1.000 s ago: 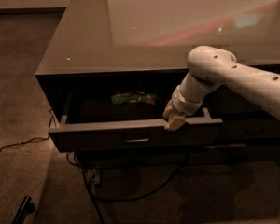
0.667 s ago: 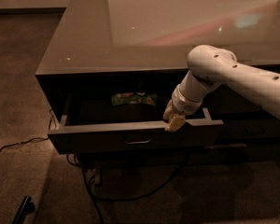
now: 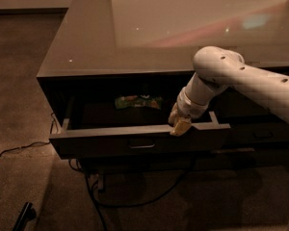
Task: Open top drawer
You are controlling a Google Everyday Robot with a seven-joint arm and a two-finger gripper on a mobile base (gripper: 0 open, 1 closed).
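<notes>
The cabinet [image 3: 135, 42] fills most of the view, with a glossy top and a dark body standing on carpet [image 3: 19, 105]. The white arm [image 3: 250, 78] reaches in from the right and bends down in front of the front lip of the top.

The top drawer [image 3: 101, 141] stands well out from the cabinet, its front clear of the body and its dark inside showing. By the look of it the opening is largely done.

The gripper [image 3: 179, 125] sits on the upper rim of the drawer front, right of centre and touching it. Whether it is clamped on the rim or merely hooked over it cannot be told. A green packet [image 3: 135, 101] lies at the back of the drawer, well apart from the gripper. The loop handle [image 3: 142, 145] at the middle of the front is untouched. A cable [image 3: 19, 148] trails over the carpet to the left, and more run under the cabinet.

The risks, as I judge them:
- The hold is off centre, so a further pull could skew the drawer and make it bind.
- If the hold is merely a hook, it could slip off the thin rim.
- Pulling much further could hit the end stop or bring the drawer off its runners.
- Pushing the wrist inward could knock it against the lip behind.
</notes>
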